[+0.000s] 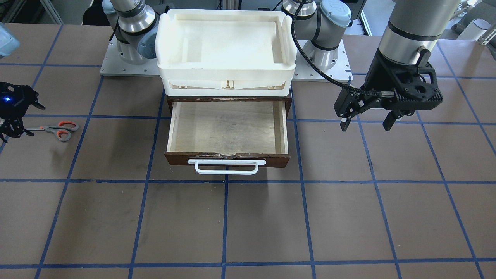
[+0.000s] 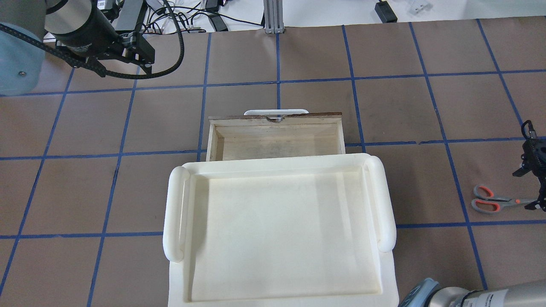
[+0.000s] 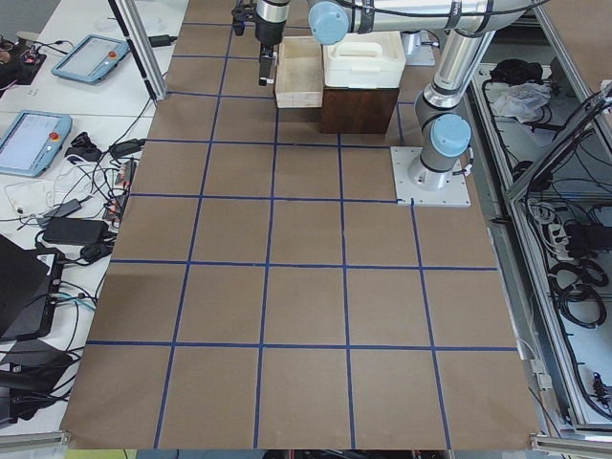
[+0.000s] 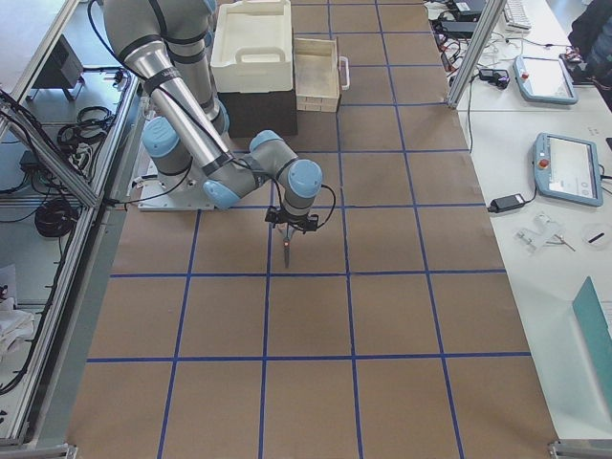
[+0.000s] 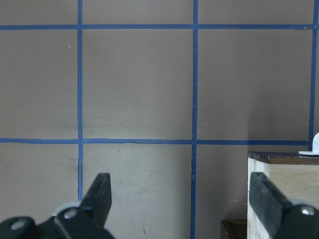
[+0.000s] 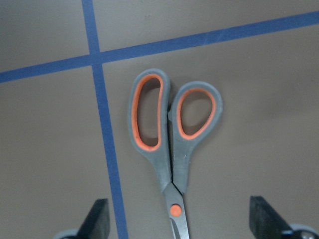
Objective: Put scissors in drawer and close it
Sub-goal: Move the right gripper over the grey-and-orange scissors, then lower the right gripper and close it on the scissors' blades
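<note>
The scissors [image 1: 58, 130] lie flat on the table far to the drawer's side, with grey loops lined in orange; they also show in the overhead view [image 2: 490, 200]. My right gripper [image 1: 31, 120] is open and hangs over their blade end. In the right wrist view the scissors [image 6: 172, 149] lie between my two fingers, with a fingertip [image 6: 99, 219] on either side of the blades. The dark brown drawer [image 1: 232, 159] is pulled open and its pale inside is bare. My left gripper [image 1: 366, 124] is open and empty, above the table beside the drawer [image 5: 259, 158].
A white plastic tray [image 1: 226, 73] sits on top of the cabinet above the drawer. The white bar handle [image 1: 226, 167] sticks out of the drawer's front. Blue tape lines divide the brown table. Both arm bases stand behind the cabinet.
</note>
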Robot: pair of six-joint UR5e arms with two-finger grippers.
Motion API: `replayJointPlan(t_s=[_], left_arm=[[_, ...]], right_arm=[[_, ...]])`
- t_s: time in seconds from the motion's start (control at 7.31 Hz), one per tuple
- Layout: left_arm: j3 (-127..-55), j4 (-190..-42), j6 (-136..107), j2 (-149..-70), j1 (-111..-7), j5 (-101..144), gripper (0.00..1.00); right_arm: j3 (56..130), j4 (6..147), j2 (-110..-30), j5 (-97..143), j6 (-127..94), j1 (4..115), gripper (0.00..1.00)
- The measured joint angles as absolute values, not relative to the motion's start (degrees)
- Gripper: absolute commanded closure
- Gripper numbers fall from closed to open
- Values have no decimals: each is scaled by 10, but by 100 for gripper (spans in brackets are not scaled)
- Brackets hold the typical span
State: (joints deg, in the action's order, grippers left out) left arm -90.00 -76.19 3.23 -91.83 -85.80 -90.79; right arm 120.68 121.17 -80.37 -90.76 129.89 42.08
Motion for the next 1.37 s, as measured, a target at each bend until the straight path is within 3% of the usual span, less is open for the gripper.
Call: replayJointPlan(t_s=[1.37], left_arm=[[-900,-761,32,-918,-858,-908,0]], right_arm=[[1252,1293,-768,-897,1346,395,3]])
